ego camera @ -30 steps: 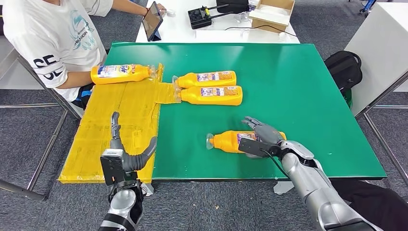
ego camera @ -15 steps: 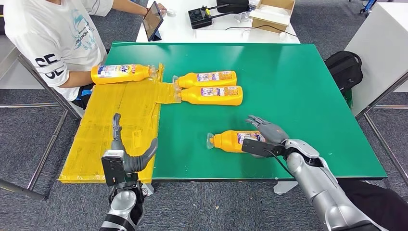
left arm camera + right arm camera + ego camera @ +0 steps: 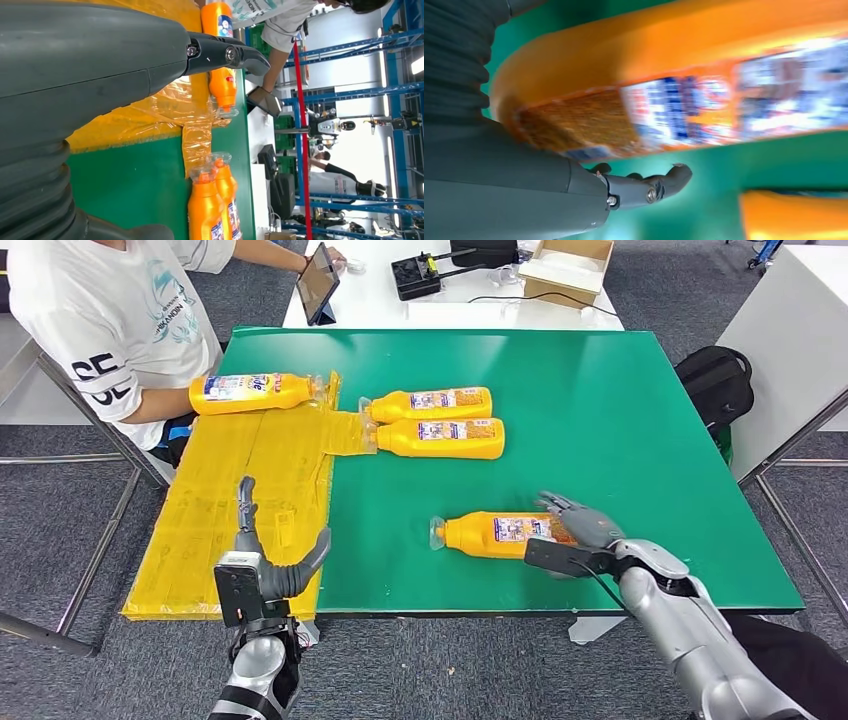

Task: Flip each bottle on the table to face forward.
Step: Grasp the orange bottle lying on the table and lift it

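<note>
Head view, nearest first: the left hand [image 3: 262,558] is raised off the near edge of the yellow sheet [image 3: 215,520], fingers spread and holding nothing. The right hand [image 3: 580,532] is moving at the base end of the nearest bottle [image 3: 497,534], fingers apart over it; a firm hold cannot be told. That bottle lies on its side on the green table [image 3: 620,420], label up, cap pointing away from this hand. Beyond it lie two bottles [image 3: 437,422] side by side, touching, and farther left a fourth bottle [image 3: 250,392] lies just beside a seated person [image 3: 110,320].
</note>
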Controlling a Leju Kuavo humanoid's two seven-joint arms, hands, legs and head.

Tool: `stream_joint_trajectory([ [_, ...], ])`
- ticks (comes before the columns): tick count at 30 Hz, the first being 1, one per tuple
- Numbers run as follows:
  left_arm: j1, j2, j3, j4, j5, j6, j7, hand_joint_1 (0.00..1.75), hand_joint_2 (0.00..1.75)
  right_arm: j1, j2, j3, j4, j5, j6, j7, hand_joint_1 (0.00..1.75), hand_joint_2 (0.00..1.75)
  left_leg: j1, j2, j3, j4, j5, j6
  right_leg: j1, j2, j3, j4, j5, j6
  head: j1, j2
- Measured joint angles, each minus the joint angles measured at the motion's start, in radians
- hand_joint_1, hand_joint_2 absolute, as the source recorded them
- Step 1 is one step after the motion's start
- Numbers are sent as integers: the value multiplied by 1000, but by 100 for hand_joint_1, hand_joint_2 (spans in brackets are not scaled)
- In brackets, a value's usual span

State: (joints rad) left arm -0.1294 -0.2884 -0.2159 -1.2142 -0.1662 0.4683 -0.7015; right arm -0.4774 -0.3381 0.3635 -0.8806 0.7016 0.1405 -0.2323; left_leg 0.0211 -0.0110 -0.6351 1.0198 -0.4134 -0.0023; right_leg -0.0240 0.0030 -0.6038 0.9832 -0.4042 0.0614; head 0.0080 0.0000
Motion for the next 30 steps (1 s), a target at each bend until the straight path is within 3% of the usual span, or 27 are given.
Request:
stream_joint_trajectory([
  [9,0,0,3,5,0,-2,0,0,175,55,-45,0,-26,-29,-15,20,8,175,0,1,0,0,-1,1,0,0,0,0,0,0,0,0],
  [10,0,0,3,5,0,-2,0,0,175,58,-47,0,-27,-30,-16,20,33,175,0,1,0,0,-1,1,0,0,0,0,0,0,0,0],
  [13,0,0,3,5,0,-3,0,0,175,61,-49,0,-29,-30,-19,22,156,175,0,1,0,0,-1,1,0,0,0,0,0,0,0,0],
  [14,0,0,3,6,0,-3,0,0,175,62,-48,0,-29,-30,-22,22,174,175,0,1,0,0,-1,1,0,0,0,0,0,0,0,0],
  [19,-1,-4,2,13,0,-1,0,0,175,68,-27,0,-25,-25,-68,23,175,175,0,1,0,0,-1,1,0,0,0,0,0,0,0,0],
  [30,-9,-8,-6,22,0,3,0,0,175,74,79,-13,18,-12,-174,8,175,175,1,3,2,0,-1,1,1,2,0,0,0,0,0,0],
])
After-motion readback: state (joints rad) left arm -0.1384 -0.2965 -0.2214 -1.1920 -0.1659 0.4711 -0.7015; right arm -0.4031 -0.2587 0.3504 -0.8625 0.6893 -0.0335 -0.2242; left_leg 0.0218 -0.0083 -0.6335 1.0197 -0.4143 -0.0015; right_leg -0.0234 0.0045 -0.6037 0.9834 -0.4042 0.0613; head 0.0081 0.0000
